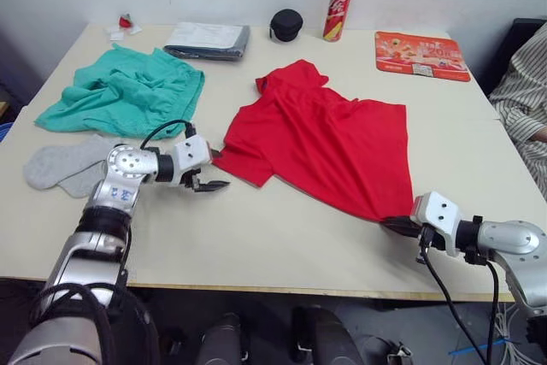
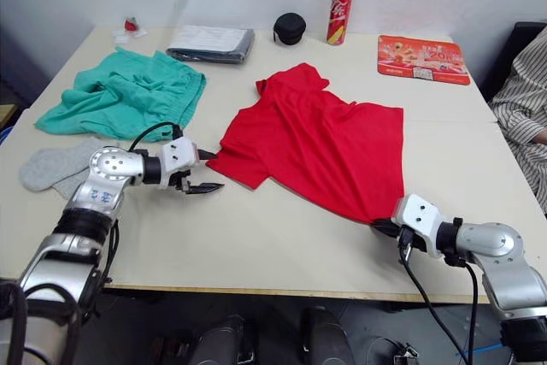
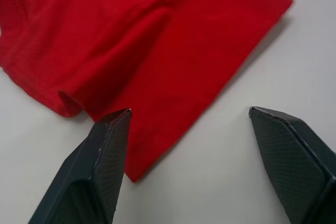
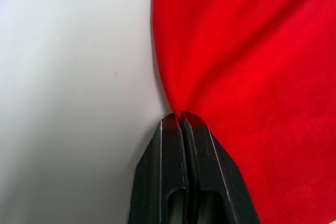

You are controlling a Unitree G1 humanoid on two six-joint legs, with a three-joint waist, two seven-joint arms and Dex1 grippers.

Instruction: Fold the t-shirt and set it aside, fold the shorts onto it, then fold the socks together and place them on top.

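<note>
My right tool [image 4: 181,116] is pinched tight on the near corner of the red t-shirt [image 1: 329,138] lying on the worktop [image 1: 282,237], and my left tool [image 3: 189,116] is wide open just beside its sleeve, near the green shorts [image 1: 128,87] and grey socks [image 1: 64,164].

Matt red cloth t-shirt [image 1: 329,138]

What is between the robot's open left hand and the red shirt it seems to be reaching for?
Nothing visible. The left hand is open right at the sleeve edge of the t-shirt, with only bare table between. The right hand is already pinched shut on the shirt's hem corner.
</note>
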